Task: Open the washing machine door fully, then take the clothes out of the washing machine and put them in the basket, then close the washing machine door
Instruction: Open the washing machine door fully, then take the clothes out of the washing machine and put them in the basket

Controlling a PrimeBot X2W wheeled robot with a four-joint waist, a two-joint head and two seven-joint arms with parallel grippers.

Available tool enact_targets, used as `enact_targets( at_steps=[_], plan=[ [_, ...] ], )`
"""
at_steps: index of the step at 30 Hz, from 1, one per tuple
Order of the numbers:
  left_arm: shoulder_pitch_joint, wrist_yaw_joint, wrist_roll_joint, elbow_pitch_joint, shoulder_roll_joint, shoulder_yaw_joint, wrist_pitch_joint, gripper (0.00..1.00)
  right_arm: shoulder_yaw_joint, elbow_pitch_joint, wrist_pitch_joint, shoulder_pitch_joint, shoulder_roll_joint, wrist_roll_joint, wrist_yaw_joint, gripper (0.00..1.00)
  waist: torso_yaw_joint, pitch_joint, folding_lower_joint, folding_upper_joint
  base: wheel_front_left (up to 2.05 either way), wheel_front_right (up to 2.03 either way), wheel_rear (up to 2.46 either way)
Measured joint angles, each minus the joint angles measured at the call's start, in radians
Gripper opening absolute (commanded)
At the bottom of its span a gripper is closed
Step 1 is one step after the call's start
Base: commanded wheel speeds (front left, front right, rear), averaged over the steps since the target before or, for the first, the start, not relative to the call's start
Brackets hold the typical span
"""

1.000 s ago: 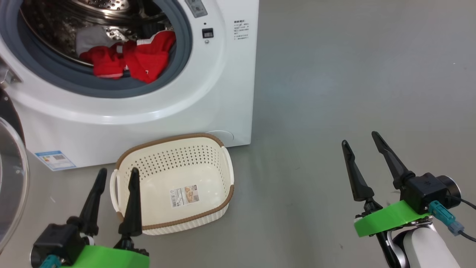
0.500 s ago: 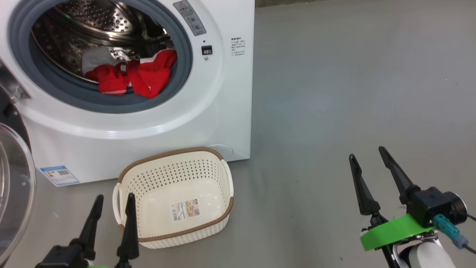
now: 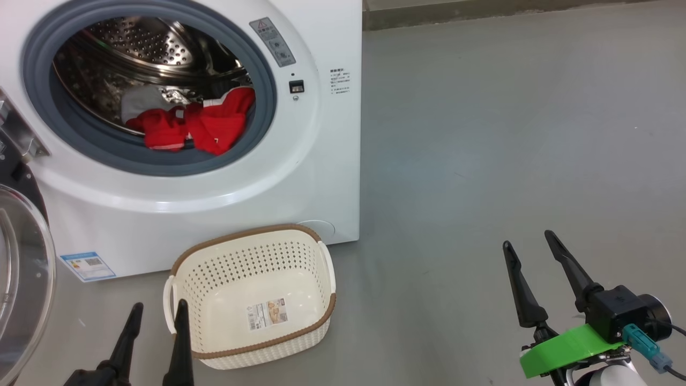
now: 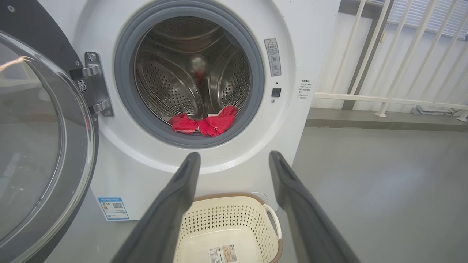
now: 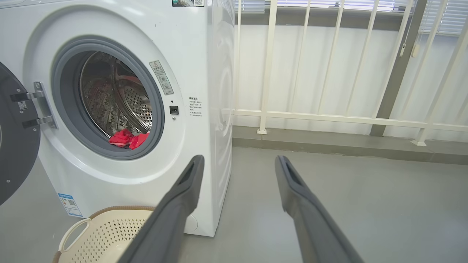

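Clothes point(image 3: 209, 123), perhaps two pieces, one basket point(image 3: 252, 260)

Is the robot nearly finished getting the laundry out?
Not yet, only the first step. Done: the washing machine door is swung wide open. In hand: nothing; the left gripper and right gripper are open and empty. Left: the red clothes lie in the washing machine, the basket holds just its label, and the door needs closing afterward.
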Motion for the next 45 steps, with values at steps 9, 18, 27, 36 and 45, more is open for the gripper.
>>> enact_targets(
  at_steps=[9, 18, 27, 36, 45],
  plan=[
    [0.000, 0.033, 0.003, -0.003, 0.000, -0.001, 0.001, 1.00, 0.004, 0.000, 0.000, 0.001, 0.000, 0.000, 0.000, 1.00, 0.007, 0.001, 0.0000, 0.0000, 0.09, -0.09, 0.00],
    [0.000, 0.043, 0.005, -0.007, 0.000, -0.006, 0.001, 1.00, 0.009, 0.000, 0.000, 0.002, 0.000, 0.004, 0.000, 1.00, 0.011, 0.000, 0.0000, 0.0000, 1.13, -1.13, 0.00],
    [0.000, 0.047, 0.009, -0.027, 0.003, -0.008, -0.002, 1.00, 0.012, 0.000, 0.000, 0.002, 0.001, 0.007, 0.000, 1.00, 0.012, 0.003, 0.0000, 0.0000, 1.42, -1.42, 0.00],
    [0.000, 0.056, 0.011, -0.033, 0.002, -0.016, -0.002, 1.00, 0.016, 0.001, 0.000, 0.002, 0.001, 0.007, 0.000, 1.00, 0.012, 0.001, 0.0000, 0.0000, 0.34, -0.34, 0.00],
    [0.000, 0.061, 0.009, -0.037, 0.000, -0.021, -0.002, 1.00, 0.034, 0.005, 0.000, 0.002, 0.001, 0.009, 0.000, 1.00, 0.015, 0.008, 0.0000, 0.0000, 0.00, 0.00, 0.00]
  ],
)
